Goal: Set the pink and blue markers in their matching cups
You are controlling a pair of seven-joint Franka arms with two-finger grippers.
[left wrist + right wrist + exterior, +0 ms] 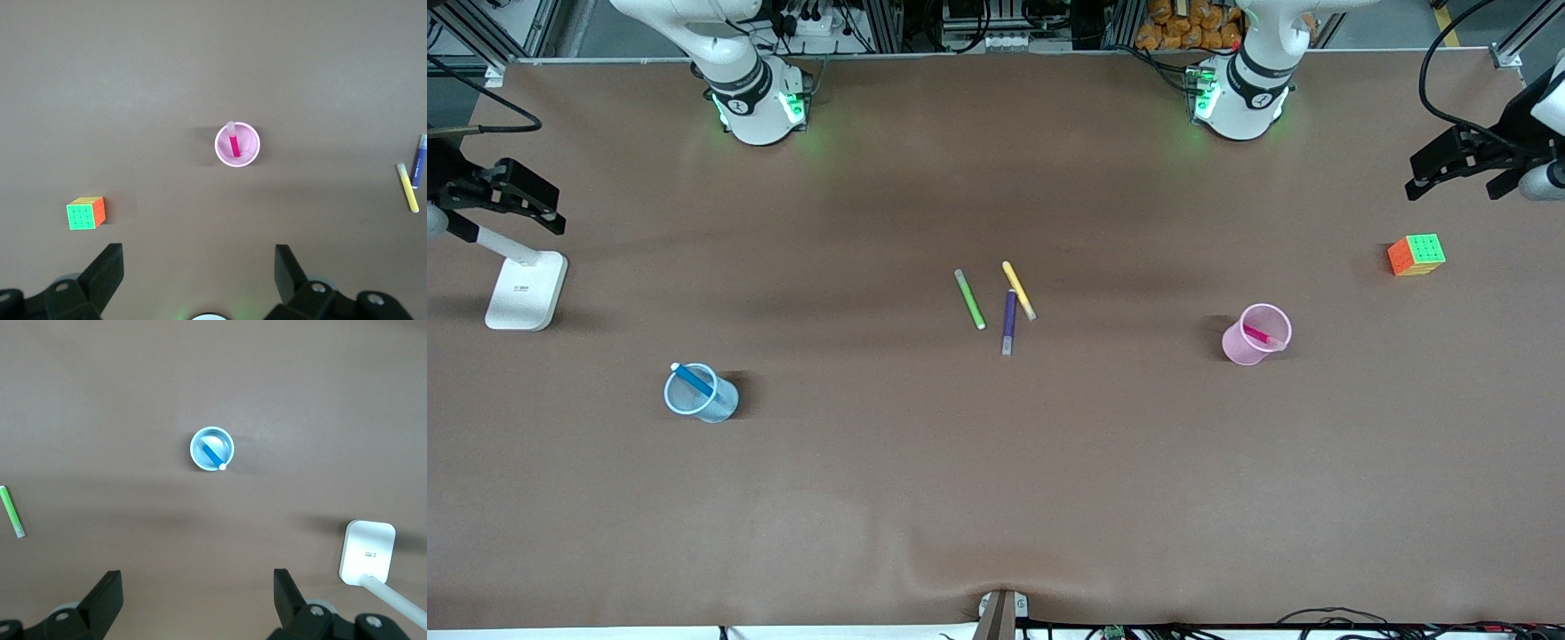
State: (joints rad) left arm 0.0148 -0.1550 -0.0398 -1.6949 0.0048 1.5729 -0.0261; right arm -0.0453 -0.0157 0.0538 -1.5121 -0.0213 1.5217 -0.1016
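Note:
The blue marker (691, 380) stands tilted inside the pale blue cup (725, 405) toward the right arm's end of the table. The pink marker (1261, 335) leans inside the pale pink cup (1237, 348) toward the left arm's end. My left gripper (1458, 178) is open and empty, high over its end of the table; its wrist view shows the pink cup (221, 151) with the pink marker (234, 144) in it. My right gripper (503, 213) is open and empty, high over its own end; its wrist view shows the blue cup (197, 443) with the blue marker (215, 455).
A green pen (969, 300), a yellow pen (1019, 291) and a dark purple pen (1008, 322) lie together mid-table. A colour cube (1416, 254) sits near the pink cup. A white stand base (525, 289) sits at the right arm's end.

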